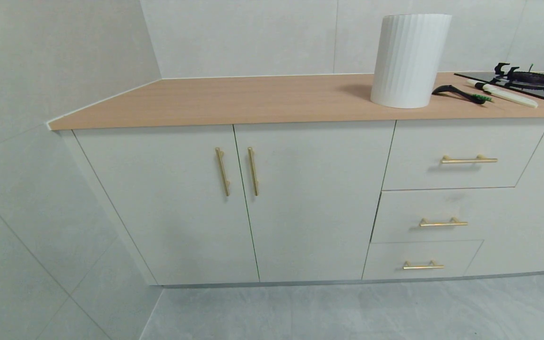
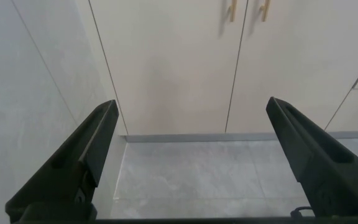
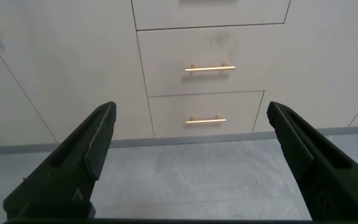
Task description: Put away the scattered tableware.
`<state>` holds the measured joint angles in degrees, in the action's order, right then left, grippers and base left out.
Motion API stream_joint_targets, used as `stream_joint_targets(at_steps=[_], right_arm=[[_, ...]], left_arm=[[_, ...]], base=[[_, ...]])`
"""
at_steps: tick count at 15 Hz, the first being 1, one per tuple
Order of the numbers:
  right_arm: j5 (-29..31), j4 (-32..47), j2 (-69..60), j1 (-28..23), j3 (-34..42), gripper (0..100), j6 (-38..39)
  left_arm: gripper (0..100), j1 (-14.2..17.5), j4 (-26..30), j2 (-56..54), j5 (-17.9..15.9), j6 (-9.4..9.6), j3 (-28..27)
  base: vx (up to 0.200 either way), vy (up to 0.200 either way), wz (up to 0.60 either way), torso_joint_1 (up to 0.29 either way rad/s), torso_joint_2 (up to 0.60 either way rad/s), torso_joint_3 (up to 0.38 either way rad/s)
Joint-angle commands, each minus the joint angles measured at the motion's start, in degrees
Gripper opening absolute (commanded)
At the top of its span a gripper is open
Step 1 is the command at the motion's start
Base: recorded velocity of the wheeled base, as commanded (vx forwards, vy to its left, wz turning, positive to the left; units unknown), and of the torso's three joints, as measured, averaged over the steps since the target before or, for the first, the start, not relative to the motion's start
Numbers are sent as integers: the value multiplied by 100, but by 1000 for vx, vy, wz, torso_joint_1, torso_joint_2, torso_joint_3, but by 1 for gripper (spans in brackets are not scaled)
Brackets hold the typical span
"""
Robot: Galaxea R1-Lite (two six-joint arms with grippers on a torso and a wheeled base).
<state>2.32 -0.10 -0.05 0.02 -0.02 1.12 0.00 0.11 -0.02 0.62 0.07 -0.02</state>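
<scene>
On the wooden countertop [image 1: 253, 99] at the far right lie a black-handled utensil [image 1: 461, 93] and a cream-coloured knife-like utensil [image 1: 503, 93], beside a tall white ribbed cylinder container [image 1: 410, 59]. My left gripper [image 2: 191, 118] hangs low in front of the cabinet doors, open, with nothing between its fingers. My right gripper [image 3: 191, 118] hangs low facing the drawers, also open and empty. Both are well below the countertop, far from the utensils.
A black gas hob [image 1: 534, 78] sits at the counter's right end. Below are two cabinet doors with gold handles [image 1: 238, 171] and three drawers with gold handles [image 1: 469, 160]. A tiled wall closes the left side. Grey floor lies in front.
</scene>
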Motion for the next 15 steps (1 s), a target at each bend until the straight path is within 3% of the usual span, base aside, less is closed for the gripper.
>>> stream_joint_targets(at_steps=[1, 6, 15], right_arm=[[-3, 10, 5, -2, 2, 100, 2], [-29, 10, 14, 6, -6, 100, -7], [-82, 10, 14, 6, 2, 100, -15]], left_arm=[[100, 0, -2, 2, 8, -25, -6], [100, 0, -2, 2, 8, -16, -6], [100, 0, -2, 2, 8, -16, -6]], base=[[0, 0, 0, 0, 0, 0], [0, 0, 0, 0, 0, 0], [0, -200, 0, 2, 4, 2]])
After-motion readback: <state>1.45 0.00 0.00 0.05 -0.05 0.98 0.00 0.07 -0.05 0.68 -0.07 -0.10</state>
